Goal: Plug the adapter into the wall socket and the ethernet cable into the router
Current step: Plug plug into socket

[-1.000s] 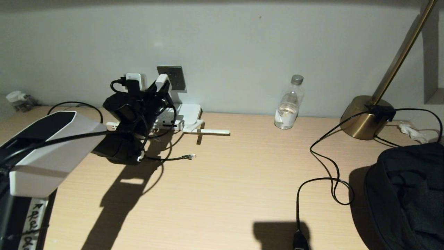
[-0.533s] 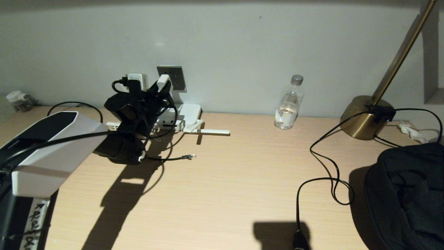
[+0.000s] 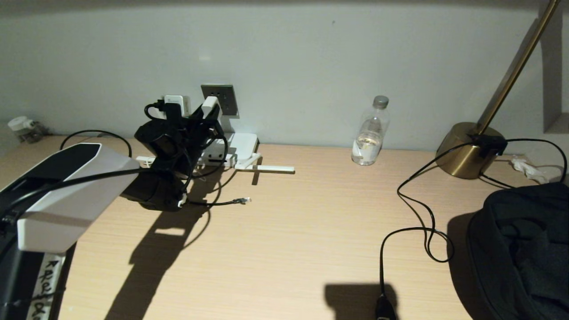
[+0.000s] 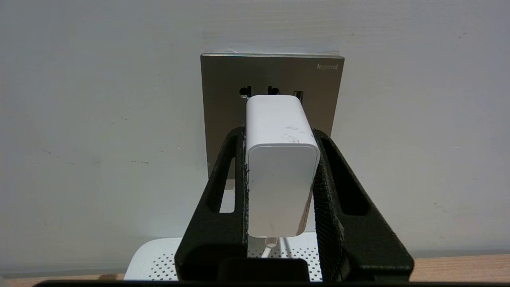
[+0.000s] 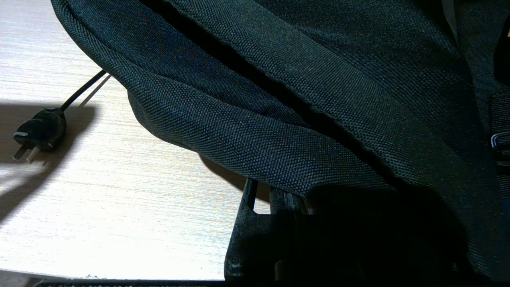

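Note:
My left gripper [image 3: 205,114] is shut on the white adapter [image 3: 209,106], gripping its two sides [image 4: 279,179]. It holds the adapter up against the grey wall socket [image 4: 271,73]. The adapter hides the socket's lower holes, and its pins are hidden. Its thin white cord hangs down toward the white router [image 3: 242,144], which lies at the wall below the socket [image 3: 222,98]. The black ethernet cable [image 3: 218,203] lies on the desk, with its clear connector apart from the router. My right gripper [image 5: 285,197] is parked under a black bag, its fingers close together.
A white camera [image 3: 175,103] with a black lead sits on my left wrist. A water bottle [image 3: 371,133], a brass lamp base [image 3: 466,151], its black cord [image 3: 418,213] with a loose plug [image 5: 38,133], and the black bag [image 3: 520,249] are to the right.
My left arm has barely moved, still holding the adapter at the socket. Nothing else has moved.

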Available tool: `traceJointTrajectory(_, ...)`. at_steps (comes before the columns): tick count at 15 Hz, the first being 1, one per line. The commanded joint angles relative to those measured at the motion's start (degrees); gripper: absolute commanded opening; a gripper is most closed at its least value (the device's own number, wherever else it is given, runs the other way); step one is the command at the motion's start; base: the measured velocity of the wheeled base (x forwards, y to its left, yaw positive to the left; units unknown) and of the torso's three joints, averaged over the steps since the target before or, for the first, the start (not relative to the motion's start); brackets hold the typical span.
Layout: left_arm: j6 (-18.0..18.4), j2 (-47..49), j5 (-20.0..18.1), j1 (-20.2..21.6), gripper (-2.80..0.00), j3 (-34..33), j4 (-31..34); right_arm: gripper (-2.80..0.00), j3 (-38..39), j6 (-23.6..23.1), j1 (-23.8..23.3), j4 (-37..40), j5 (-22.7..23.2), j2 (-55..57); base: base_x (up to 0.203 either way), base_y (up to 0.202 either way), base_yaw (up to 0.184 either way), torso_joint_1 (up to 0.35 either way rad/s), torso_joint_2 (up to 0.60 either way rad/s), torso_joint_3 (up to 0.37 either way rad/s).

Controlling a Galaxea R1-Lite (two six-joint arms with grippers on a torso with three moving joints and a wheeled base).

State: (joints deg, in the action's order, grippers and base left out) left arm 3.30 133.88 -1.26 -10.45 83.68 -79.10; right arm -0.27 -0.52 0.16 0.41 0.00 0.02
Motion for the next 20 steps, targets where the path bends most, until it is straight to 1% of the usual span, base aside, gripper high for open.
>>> traceJointTrajectory(1,0.0,0.0,-0.1,0.1,-2.8,0.0,-0.4,-2.8,0.0,0.0,0.0,0.0,0.0,0.0,0.0,0.0,0.0,0.0,0.0,0.0)
traceJointTrajectory(20,0.2,-0.2,0.0,0.0,-2.8,0.8,-0.4,-2.8,0.0,0.0,0.0,0.0,0.0,0.0,0.0,0.0,0.0,0.0,0.0,0.0)
